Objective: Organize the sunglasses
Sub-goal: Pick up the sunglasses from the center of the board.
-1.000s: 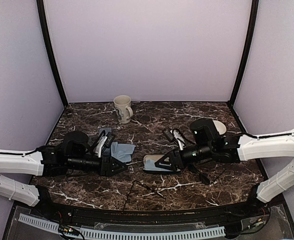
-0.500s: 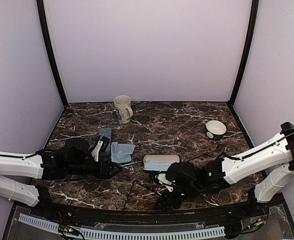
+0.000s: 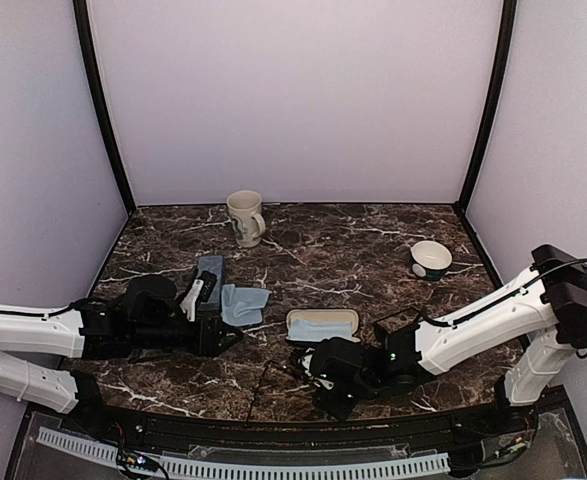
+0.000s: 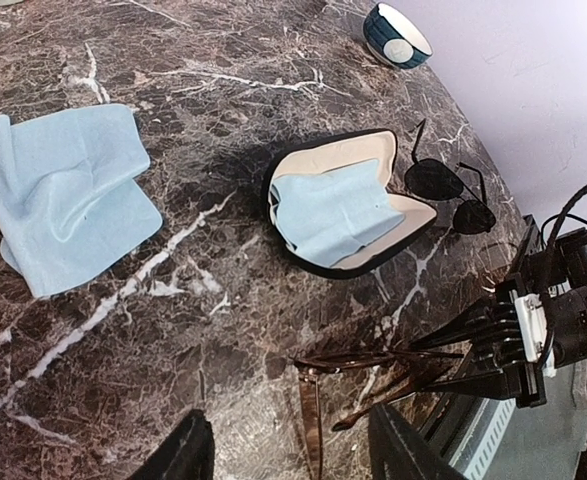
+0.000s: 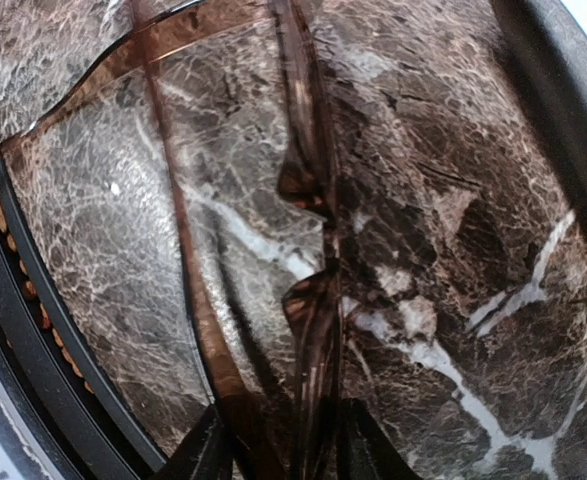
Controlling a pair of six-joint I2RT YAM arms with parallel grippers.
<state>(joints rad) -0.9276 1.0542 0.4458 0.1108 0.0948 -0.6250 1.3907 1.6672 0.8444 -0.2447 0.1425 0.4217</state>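
Right tool (image 5: 283,450): low over the near edge of the dark marble tabletop (image 3: 373,235), fingers set to either side of the thin brownish-framed sunglasses (image 5: 313,300), temple arms running up between them. The jaws stand narrowed about the frame; whether they press on it cannot be told. This brownish pair lies unfolded on the marble near the front rim, just in front of the open black case (image 4: 338,155). Left tool (image 4: 293,460): fingers spread, nothing between them, low over the tabletop to the left of the brownish pair and pointing towards it. The case lies open with its cream lining upward and a folded light-blue cloth (image 4: 323,210) inside. Black-framed sunglasses (image 4: 435,180): on the tabletop just beside the far end of the open case, lenses down, one temple arm raised; in the overhead view the right arm lies across this spot and hides them. Loose light-blue cloth (image 4: 68,190): rumpled, on the marble left of the open case and apart from it. Grey-blue rectangular case (image 3: 210,268): shut, just behind that cloth, beside the left arm's wrist. White bowl with a dark band (image 4: 397,34): far right, well apart from the cases. Cream mug (image 3: 245,217): upright at the back, near the rear wall.
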